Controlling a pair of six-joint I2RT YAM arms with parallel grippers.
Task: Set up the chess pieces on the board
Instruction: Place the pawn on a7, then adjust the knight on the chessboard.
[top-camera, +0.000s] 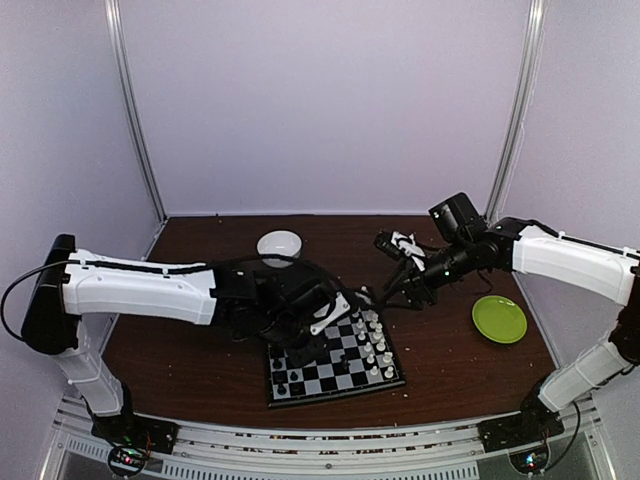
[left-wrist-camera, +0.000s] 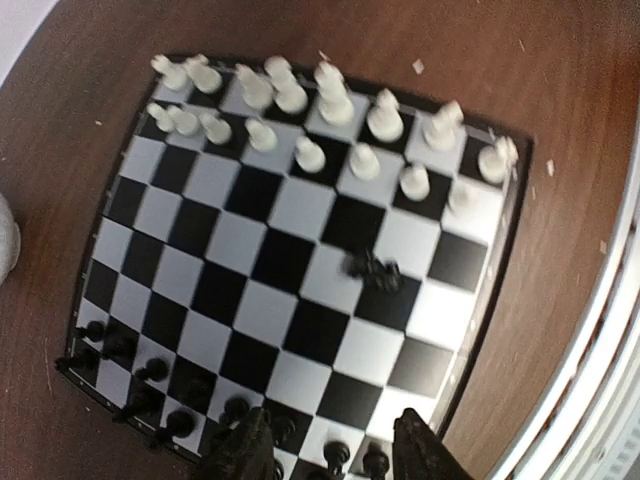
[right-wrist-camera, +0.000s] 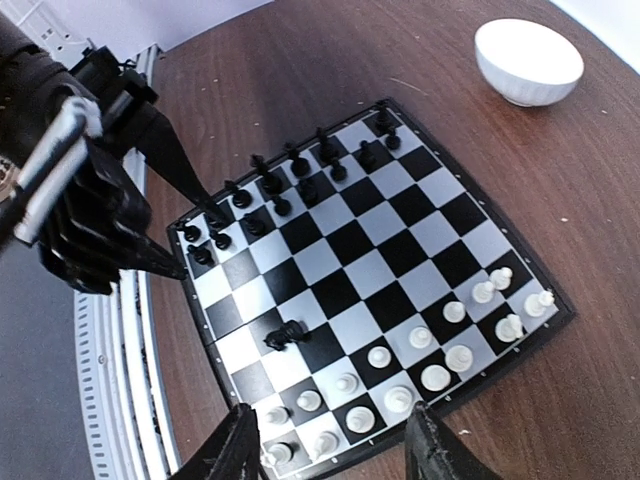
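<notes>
Dark brown wooden tabletop (top-camera: 450, 370) carries the small black-and-white checkered board (left-wrist-camera: 240, 240), where the left gripper (left-wrist-camera: 335, 445), fingers spread and empty, hovers over the tiny black plastic chessmen (left-wrist-camera: 150, 370), a toppled black piece (left-wrist-camera: 375, 272) lying crosswise ahead mid-board, white chessmen (left-wrist-camera: 335, 100) ranked beyond, the right gripper (right-wrist-camera: 335, 445) likewise spread above them.

Soft, even light fills the overhead view, and the shadows on the dark tabletop (top-camera: 450, 370) are faint. The left wrist view is blurred throughout: lens distortion bows the board (left-wrist-camera: 290, 260), and a toppled black piece (left-wrist-camera: 375, 272) is smeared. The right wrist view is sharper, though the white bowl (right-wrist-camera: 528, 60) glares and the right tool's fingers (right-wrist-camera: 235, 450) are out of focus.
</notes>
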